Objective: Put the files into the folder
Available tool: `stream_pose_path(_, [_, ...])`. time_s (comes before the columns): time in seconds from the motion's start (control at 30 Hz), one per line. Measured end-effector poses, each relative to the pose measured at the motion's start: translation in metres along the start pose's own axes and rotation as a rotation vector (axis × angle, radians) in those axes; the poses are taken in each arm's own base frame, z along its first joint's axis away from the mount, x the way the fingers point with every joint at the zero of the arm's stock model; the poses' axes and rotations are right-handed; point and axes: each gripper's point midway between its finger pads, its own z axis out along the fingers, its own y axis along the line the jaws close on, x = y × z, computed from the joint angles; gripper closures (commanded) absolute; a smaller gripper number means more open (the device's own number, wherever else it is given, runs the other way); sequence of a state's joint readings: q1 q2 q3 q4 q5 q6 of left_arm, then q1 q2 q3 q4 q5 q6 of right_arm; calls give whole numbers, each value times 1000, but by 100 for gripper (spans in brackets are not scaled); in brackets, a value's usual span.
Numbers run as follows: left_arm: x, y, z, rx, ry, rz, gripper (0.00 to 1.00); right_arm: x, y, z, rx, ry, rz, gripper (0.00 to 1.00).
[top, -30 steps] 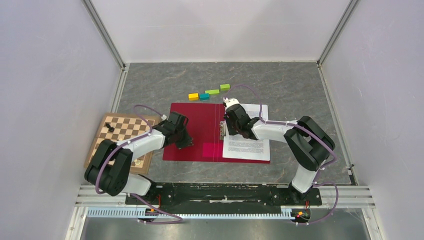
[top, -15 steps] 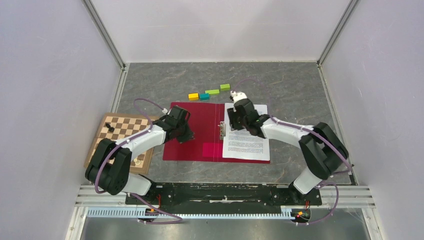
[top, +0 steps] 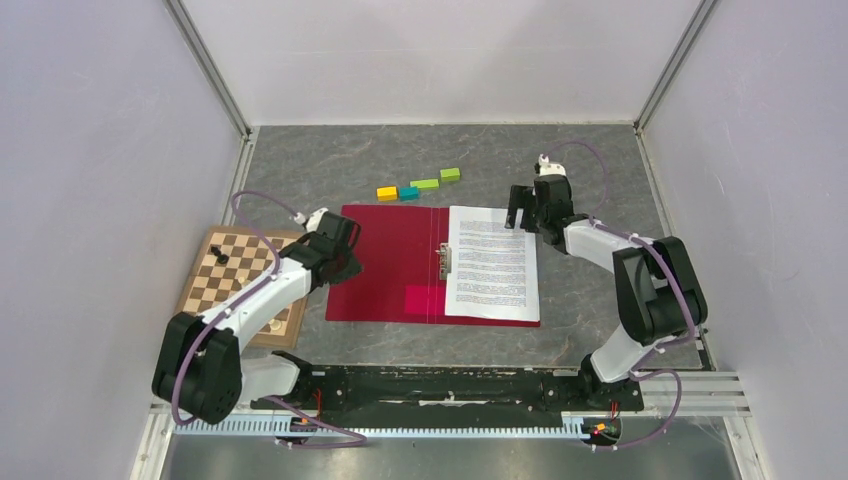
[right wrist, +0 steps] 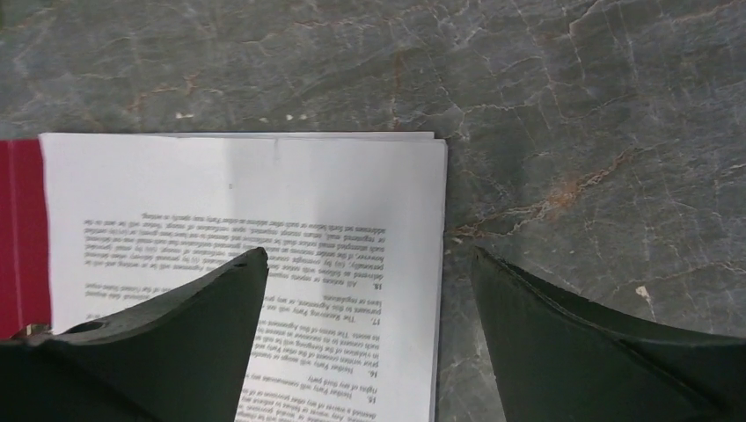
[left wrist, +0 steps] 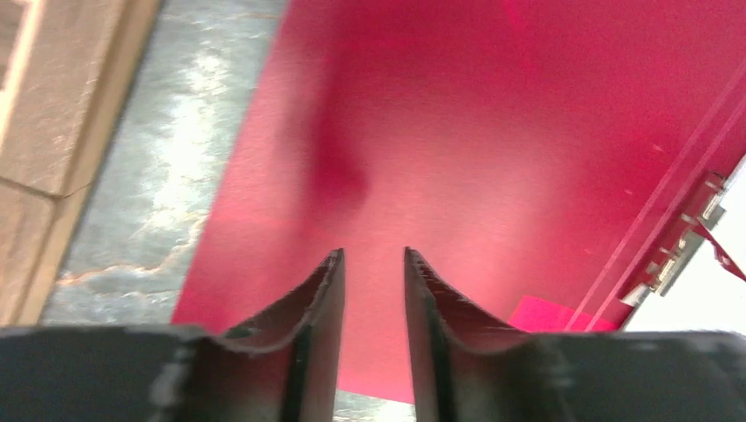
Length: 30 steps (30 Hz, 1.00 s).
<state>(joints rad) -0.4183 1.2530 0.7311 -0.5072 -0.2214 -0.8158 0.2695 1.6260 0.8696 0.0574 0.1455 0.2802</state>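
The red folder (top: 385, 265) lies open and flat on the table, its metal clip (top: 443, 262) at the spine. The files (top: 492, 262), white printed sheets, rest on its right half. My left gripper (top: 346, 268) hovers over the folder's left edge (left wrist: 493, 132), open (left wrist: 374, 255) by a narrow gap with nothing between the fingers. My right gripper (top: 518, 212) is at the files' far right corner, open wide (right wrist: 369, 255) and empty. It sits above the sheets' edge (right wrist: 220, 185) and the bare table.
A wooden chessboard (top: 240, 262) with a few pieces lies left of the folder, under the left arm. Yellow (top: 387, 193), teal (top: 408, 192) and green (top: 425, 184) blocks sit in a row behind the folder. Walls enclose the grey tabletop (top: 590, 170).
The right gripper left the folder's spine by the clip, swung to the files' far right corner and opened wide. The left gripper drew back left and opened slightly.
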Motion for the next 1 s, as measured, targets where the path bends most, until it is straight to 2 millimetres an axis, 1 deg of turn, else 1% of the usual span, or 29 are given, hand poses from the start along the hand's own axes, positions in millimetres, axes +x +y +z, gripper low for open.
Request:
stream_pose_path(0.1, [1,23,0,-62,-18,-13,41,11,-8,15,3,36,28,10])
stream_pose_path(0.17, [5,36,1,-100,-19,-13,35,18,-10,22,0,58,37,9])
stream_pose_path(0.23, [7,47,2,-133,-24,-14,32,23,-9,26,-5,71,41,9])
stream_pose_path(0.33, [6,55,4,-164,-37,-16,29,22,-6,28,-18,63,44,9])
stream_pose_path(0.43, [7,61,6,-172,-53,-21,24,20,-4,30,-27,59,46,8])
stream_pose_path(0.7, [14,67,18,-130,-105,-39,21,19,0,32,-48,59,43,8])
stream_pose_path(1.0, [12,61,24,-95,-134,-69,19,18,5,32,-78,59,39,8])
